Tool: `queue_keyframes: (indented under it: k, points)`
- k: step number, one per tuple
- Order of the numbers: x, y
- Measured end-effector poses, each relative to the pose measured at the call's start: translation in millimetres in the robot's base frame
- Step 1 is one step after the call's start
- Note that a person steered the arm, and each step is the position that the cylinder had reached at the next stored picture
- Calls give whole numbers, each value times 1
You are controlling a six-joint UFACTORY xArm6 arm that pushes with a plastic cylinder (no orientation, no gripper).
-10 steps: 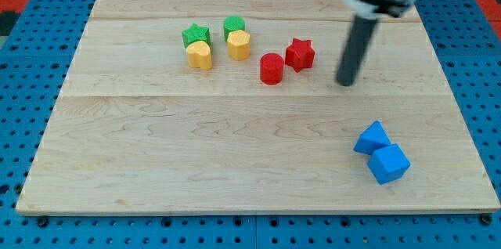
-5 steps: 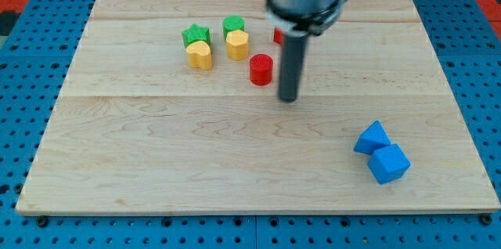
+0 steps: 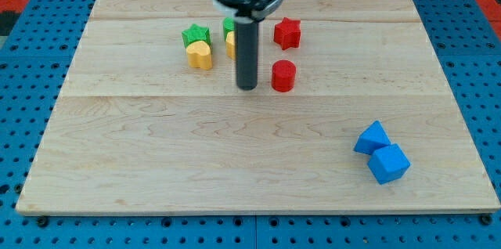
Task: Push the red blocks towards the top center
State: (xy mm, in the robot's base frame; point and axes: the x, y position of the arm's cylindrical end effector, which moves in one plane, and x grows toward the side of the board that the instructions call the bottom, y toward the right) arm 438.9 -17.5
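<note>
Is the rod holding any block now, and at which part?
Nothing is held. My tip stands on the board, apart from the red cylinder at its right.

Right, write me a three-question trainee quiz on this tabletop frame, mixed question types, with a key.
1. True or false: my tip touches the red cylinder.
2. Which block lies nearest the view's top?
A. red star
B. blue cube
C. yellow block beside the green star
3. Fill in: my tip sits on the view's ____ side of the red cylinder.

Key:
1. False; a strip of bare board shows between them.
2. A.
3. Left.
</note>
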Motion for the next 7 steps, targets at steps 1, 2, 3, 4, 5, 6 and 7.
queue_keyframes:
  k: [1,2,3,4,5,6,7]
  points:
    - [-12,24]
    - [-35,65]
    - [-15,69]
    - [-15,105]
    - [-27,109]
    - [-27,159]
    - [-40,166]
